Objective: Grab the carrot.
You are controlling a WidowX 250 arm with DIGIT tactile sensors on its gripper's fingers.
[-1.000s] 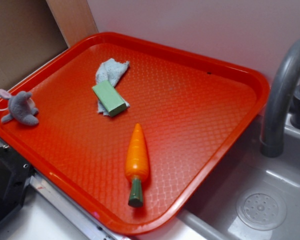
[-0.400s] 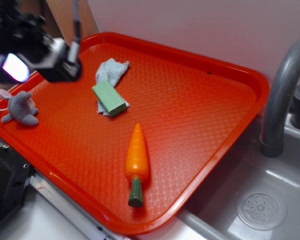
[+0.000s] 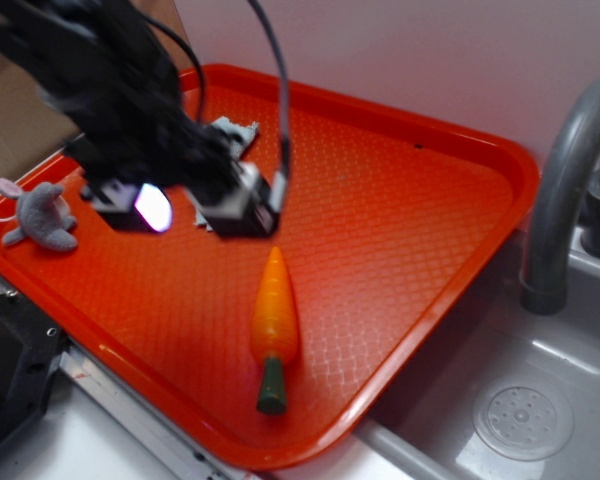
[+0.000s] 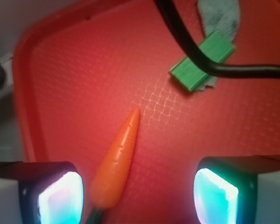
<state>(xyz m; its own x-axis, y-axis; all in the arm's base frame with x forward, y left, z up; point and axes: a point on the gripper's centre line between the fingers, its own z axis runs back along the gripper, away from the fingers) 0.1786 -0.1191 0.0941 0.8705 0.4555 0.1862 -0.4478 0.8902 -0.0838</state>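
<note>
The orange carrot (image 3: 274, 310) lies flat on the red tray (image 3: 500, 150), its tip pointing away from the front edge and its dark green stem (image 3: 271, 385) nearest that edge. My gripper (image 3: 195, 208) hovers above the tray just beyond the carrot's tip, blurred, and it covers the green block in the exterior view. In the wrist view the carrot (image 4: 116, 161) runs diagonally between the glowing pads (image 4: 60, 198), closer to the left one and touching neither. The gripper (image 4: 137, 196) is open and empty, with its jaws wide apart.
A green block (image 4: 203, 65) rests on a grey cloth (image 4: 219, 16) further back on the tray, with a black cable (image 4: 191, 46) crossing it. A grey plush mouse (image 3: 40, 215) sits at the tray's left rim. A grey faucet (image 3: 565, 190) and a sink (image 3: 525, 415) lie to the right.
The arm has swept in from the upper left and now hangs over the middle of the tray, near the carrot's tip. The carrot has not moved.
</note>
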